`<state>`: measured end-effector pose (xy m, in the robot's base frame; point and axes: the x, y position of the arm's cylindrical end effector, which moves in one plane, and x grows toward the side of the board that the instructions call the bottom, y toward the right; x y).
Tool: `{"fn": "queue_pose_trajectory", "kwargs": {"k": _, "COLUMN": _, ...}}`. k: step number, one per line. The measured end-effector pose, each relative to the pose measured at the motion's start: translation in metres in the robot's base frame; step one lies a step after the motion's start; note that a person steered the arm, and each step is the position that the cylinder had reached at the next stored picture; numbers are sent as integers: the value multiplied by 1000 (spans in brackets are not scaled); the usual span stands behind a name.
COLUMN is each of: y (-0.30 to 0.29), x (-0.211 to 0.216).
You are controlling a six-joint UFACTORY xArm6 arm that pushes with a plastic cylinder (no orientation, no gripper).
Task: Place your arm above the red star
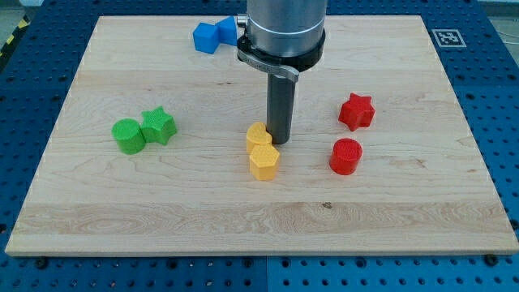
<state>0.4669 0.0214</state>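
Rod tip [280, 143] down at mid-board, touching the yellow pair; red star [356, 111] well off toward the right edge.

Eight blocks by my count: two red, the star and a cylinder [346, 156] just below it; two yellow [261, 152] touching at centre; two green [144, 130] touching near the left edge; two blue [216, 34] by the top edge, partly behind the arm. Pale wooden board [162, 203] on a blue perforated table [495, 122]. The arm carries no jaws, only the rod.

Two yellow blocks [262, 152] touching; green cylinder [128, 135] against green star [158, 126]; red cylinder [345, 156]; blue blocks [214, 35]
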Motion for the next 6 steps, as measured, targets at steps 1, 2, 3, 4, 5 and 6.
{"fn": "queue_pose_trajectory", "kwargs": {"k": 1, "y": 13, "x": -29}}
{"fn": "queue_pose_trajectory", "kwargs": {"k": 2, "y": 37, "x": -64}}
{"fn": "queue_pose_trajectory", "kwargs": {"k": 3, "y": 59, "x": -96}}
{"fn": "queue_pose_trajectory", "kwargs": {"k": 4, "y": 77, "x": -116}}
{"fn": "queue_pose_trajectory", "kwargs": {"k": 5, "y": 98, "x": -117}}
{"fn": "queue_pose_trajectory", "kwargs": {"k": 6, "y": 120, "x": -113}}
